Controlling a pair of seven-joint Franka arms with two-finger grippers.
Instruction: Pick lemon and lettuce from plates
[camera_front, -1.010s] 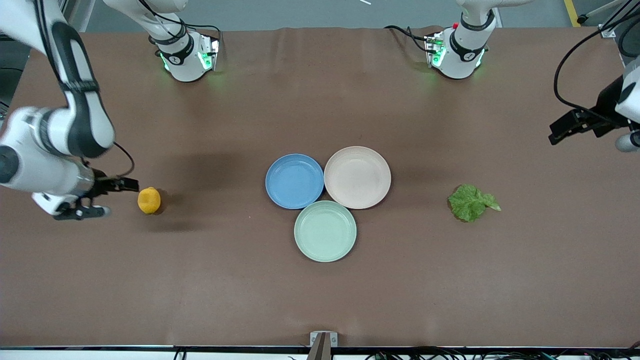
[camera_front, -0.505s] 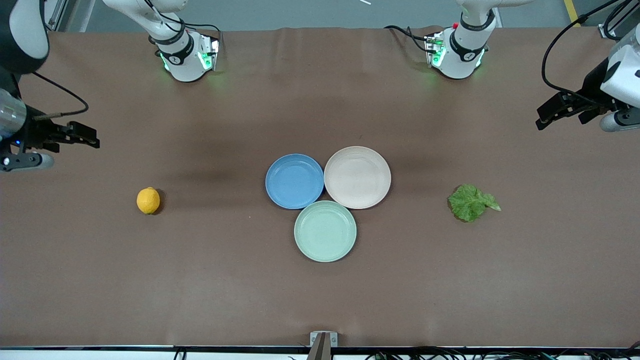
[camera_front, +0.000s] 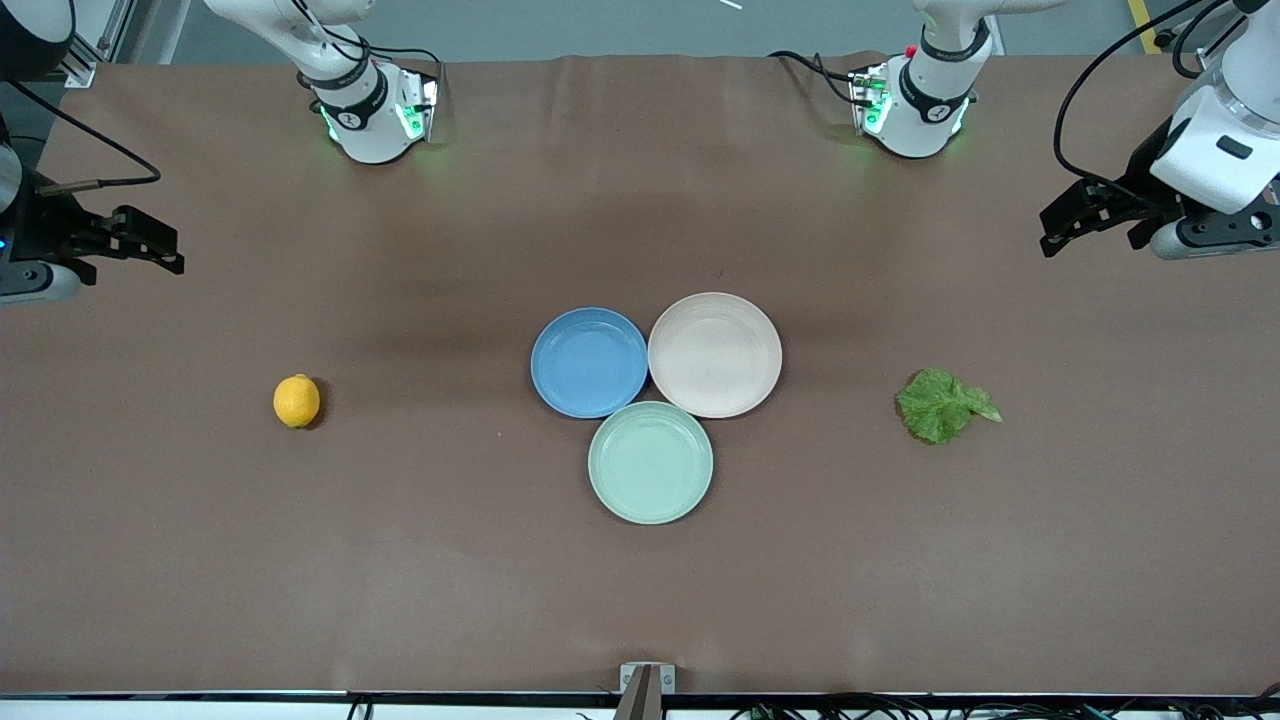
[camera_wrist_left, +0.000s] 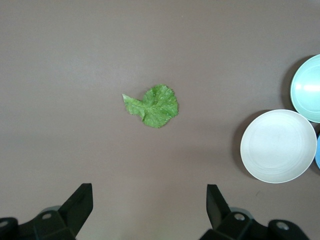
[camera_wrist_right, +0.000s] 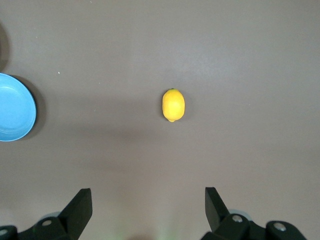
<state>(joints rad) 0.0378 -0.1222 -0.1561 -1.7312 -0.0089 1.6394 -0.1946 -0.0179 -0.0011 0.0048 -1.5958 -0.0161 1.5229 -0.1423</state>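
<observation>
The lemon (camera_front: 297, 401) lies on the bare table toward the right arm's end, apart from the plates; it also shows in the right wrist view (camera_wrist_right: 173, 105). The lettuce (camera_front: 941, 404) lies on the bare table toward the left arm's end; it also shows in the left wrist view (camera_wrist_left: 152, 105). The blue plate (camera_front: 589, 361) and the beige-pink plate (camera_front: 714, 354) sit side by side at the table's middle, both empty. My right gripper (camera_front: 150, 245) is open and empty, high over the table's right-arm end. My left gripper (camera_front: 1065, 222) is open and empty, high over the left-arm end.
A pale mint-green plate (camera_front: 650, 462) touches the two other plates, nearer to the front camera. The two arm bases (camera_front: 372, 110) stand along the table's edge farthest from the camera. A small mount (camera_front: 646, 680) sits at the nearest edge.
My right gripper has risen and drawn away from the lemon, which stays on the table. My left gripper has moved a little toward the table's middle. Lemon, lettuce and plates have not moved.
</observation>
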